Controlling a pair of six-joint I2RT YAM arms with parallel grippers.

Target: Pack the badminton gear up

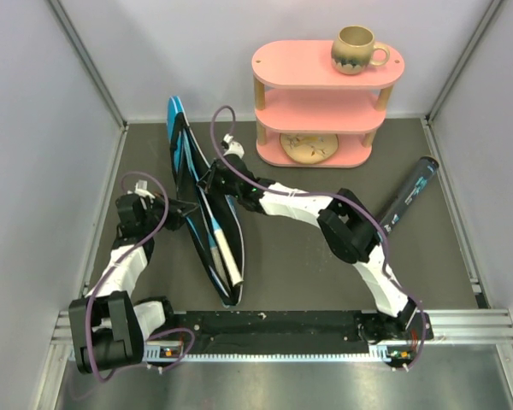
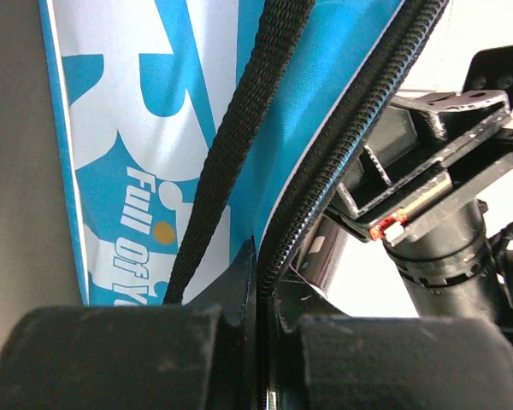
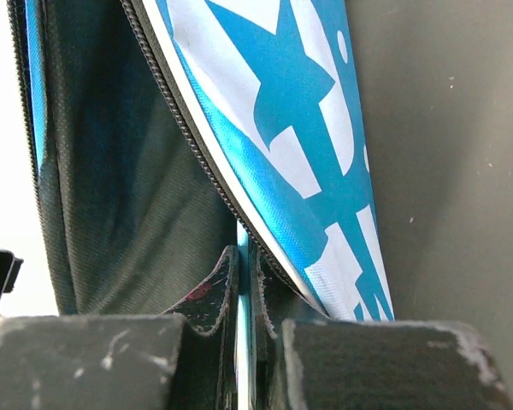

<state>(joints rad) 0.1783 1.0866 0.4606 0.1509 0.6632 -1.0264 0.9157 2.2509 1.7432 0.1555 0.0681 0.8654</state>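
The blue "SPORT" cover (image 1: 207, 224) stands on its edge left of centre, its zip open. A white racket handle (image 1: 223, 249) sticks out of it towards the near end. My left gripper (image 1: 188, 211) is shut on the cover's zip edge (image 2: 278, 248), beside the black strap (image 2: 239, 128). My right gripper (image 1: 212, 178) reaches in from the right and is shut on a thin light-blue racket frame (image 3: 243, 256), between the dark lining (image 3: 128, 171) and the printed outer panel (image 3: 308, 154). The long black tube (image 1: 410, 192) lies at the right. No shuttlecocks are in view.
The pink three-tier shelf (image 1: 278, 64) stands at the back centre with the beige mug (image 1: 356, 49) on top and a round beige disc (image 1: 308, 147) on its bottom tier. Grey walls close the left, right and back sides.
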